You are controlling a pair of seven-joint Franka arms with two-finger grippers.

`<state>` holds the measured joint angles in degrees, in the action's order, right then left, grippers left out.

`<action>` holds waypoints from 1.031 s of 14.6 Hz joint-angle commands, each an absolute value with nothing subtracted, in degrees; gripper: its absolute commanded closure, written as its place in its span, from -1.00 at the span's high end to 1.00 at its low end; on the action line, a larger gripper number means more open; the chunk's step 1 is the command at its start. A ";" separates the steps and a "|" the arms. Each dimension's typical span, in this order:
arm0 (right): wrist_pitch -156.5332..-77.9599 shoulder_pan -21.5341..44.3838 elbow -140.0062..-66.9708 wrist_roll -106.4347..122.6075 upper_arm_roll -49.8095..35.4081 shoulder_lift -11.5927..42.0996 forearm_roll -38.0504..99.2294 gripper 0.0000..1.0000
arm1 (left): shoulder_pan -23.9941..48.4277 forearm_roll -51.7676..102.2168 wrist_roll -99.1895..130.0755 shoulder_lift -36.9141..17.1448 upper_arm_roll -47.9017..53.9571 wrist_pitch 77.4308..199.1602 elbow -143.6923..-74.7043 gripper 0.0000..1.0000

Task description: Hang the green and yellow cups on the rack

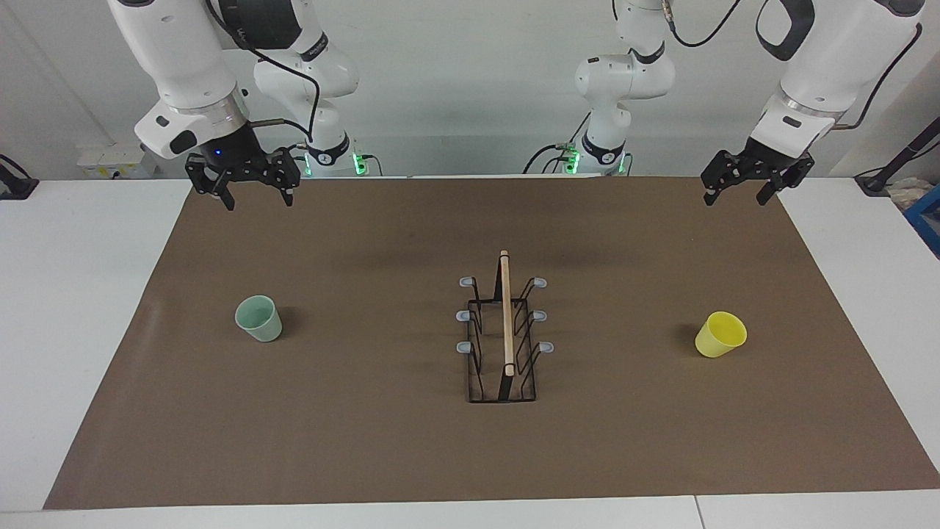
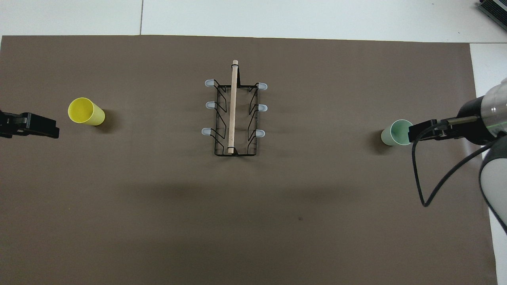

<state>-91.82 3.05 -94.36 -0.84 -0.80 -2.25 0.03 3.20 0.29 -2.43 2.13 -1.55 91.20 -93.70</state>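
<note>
The pale green cup (image 1: pixel 259 318) stands upright on the brown mat toward the right arm's end; it also shows in the overhead view (image 2: pixel 396 132). The yellow cup (image 1: pixel 720 334) (image 2: pixel 85 111) stands upright toward the left arm's end. The rack (image 1: pixel 504 330) (image 2: pixel 234 114) stands mid-mat between them, all its pegs bare. My right gripper (image 1: pixel 258 200) (image 2: pixel 420 132) is open and empty, raised over the mat's edge by the robots, well apart from the green cup. My left gripper (image 1: pixel 736 198) (image 2: pixel 47 128) is open and empty, raised over the mat's left side, apart from the yellow cup.
The brown mat (image 1: pixel 367 441) covers most of the white table (image 1: pixel 73 294). A black cable (image 2: pixel 425 198) hangs from the right arm. A blue box (image 1: pixel 929 217) sits at the table's edge at the left arm's end.
</note>
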 commanded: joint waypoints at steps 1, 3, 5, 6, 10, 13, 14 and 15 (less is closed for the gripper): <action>-90.18 2.28 -92.55 0.09 -1.23 -1.58 0.53 1.00 | 2.81 0.88 -2.72 3.78 -1.41 91.14 -95.36 1.00; -89.82 2.37 -92.37 0.09 -1.23 -1.58 0.53 1.00 | 2.90 0.88 -2.72 3.78 -1.41 91.06 -95.19 1.00; -89.91 2.37 -92.37 0.09 -1.23 -1.58 0.44 1.00 | 3.51 0.88 -2.55 3.78 -1.41 90.97 -95.10 1.00; -89.91 2.37 -92.37 0.09 -1.23 -1.58 0.53 1.00 | 3.78 0.88 -2.11 3.87 -1.32 91.14 -95.62 1.00; -90.26 2.46 -92.37 0.09 -1.23 -1.58 0.53 1.00 | 3.69 0.62 -1.06 3.87 -0.88 92.46 -95.63 1.00; -90.35 2.46 -92.37 -0.09 -1.23 -1.58 0.44 1.00 | 2.73 1.14 -0.79 2.91 -1.23 92.11 -95.19 1.00; -90.35 2.46 -92.37 -0.09 -1.23 -1.58 0.44 1.00 | 2.46 1.75 0.43 2.20 -1.49 92.02 -95.10 1.00; -90.35 2.46 -92.37 -0.09 -1.23 -1.58 0.44 1.00 | 1.50 1.93 2.27 0.46 -1.41 91.93 -94.49 1.00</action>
